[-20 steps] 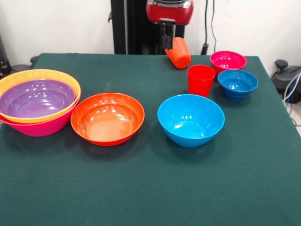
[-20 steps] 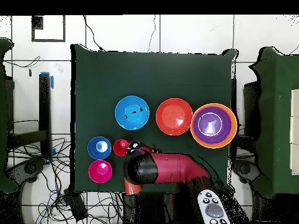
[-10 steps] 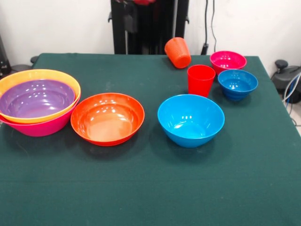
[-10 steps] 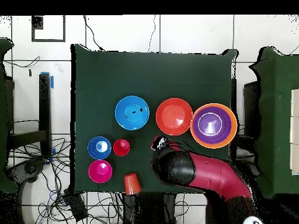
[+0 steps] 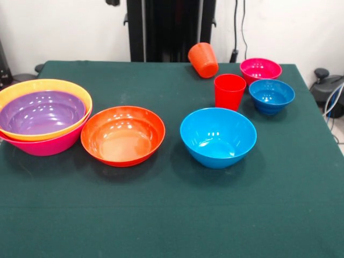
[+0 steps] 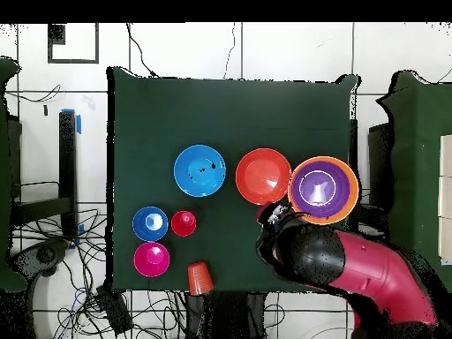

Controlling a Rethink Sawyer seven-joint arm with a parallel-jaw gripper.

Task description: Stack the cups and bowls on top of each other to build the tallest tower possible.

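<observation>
Green cloth table (image 5: 172, 215), pale wall behind. Bowls: purple in yellow-orange in big pink, nested pile (image 5: 44, 115) at one edge; red-orange bowl (image 5: 123, 134) touching it; medium blue bowl (image 5: 217, 137) apart; small blue (image 5: 271, 95) and magenta (image 5: 260, 69) beyond. Red cup (image 5: 229, 91) upright; orange cup (image 5: 203, 59) on its side at the table edge. Gripper (image 6: 275, 214) between red-orange bowl and pile; jaw state cannot be told. Risks: tipped cup may roll off; glossy rims may slip.
</observation>
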